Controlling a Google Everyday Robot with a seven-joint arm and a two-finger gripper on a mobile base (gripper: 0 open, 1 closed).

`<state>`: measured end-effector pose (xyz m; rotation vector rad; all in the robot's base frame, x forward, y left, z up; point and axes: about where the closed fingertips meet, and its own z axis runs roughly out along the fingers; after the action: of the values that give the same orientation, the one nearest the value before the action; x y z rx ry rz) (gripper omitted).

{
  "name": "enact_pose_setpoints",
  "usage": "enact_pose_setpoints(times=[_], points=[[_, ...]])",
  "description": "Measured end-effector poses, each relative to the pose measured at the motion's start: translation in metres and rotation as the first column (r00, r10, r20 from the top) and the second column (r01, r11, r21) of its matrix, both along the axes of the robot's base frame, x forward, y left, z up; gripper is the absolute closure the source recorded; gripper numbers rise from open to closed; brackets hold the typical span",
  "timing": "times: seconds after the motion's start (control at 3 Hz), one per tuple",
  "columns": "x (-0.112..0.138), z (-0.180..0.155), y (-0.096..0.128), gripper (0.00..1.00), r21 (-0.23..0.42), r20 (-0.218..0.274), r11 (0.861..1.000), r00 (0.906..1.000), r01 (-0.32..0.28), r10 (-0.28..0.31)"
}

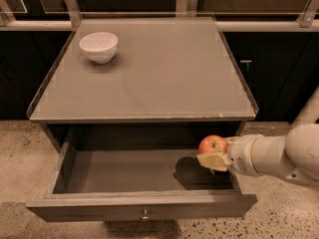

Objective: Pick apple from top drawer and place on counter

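The apple, small and red-orange, is held in my gripper above the right part of the open top drawer. The gripper is shut on the apple, with a pale finger under it. My white arm comes in from the right. The apple casts a shadow on the drawer floor below it. The grey counter lies above and behind the drawer, its front edge a little higher than the apple. The drawer's front panel carries a small metal knob.
A white bowl stands on the counter's back left corner. A rail with posts runs behind the counter. Speckled floor lies on both sides of the cabinet.
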<state>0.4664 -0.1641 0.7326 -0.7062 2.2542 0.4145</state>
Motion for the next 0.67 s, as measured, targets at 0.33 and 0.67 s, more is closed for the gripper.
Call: enact_pose_setpoints(times=[0.33,0.67], points=[[-0.007,0.036,-0.013,1.0,-0.01,0.055,1.0,0.9983,0.022,-0.021],[-0.004,0.071,-0.014,1.0,-0.014,0.13,1.0,0.9914,0.016,-0.014]])
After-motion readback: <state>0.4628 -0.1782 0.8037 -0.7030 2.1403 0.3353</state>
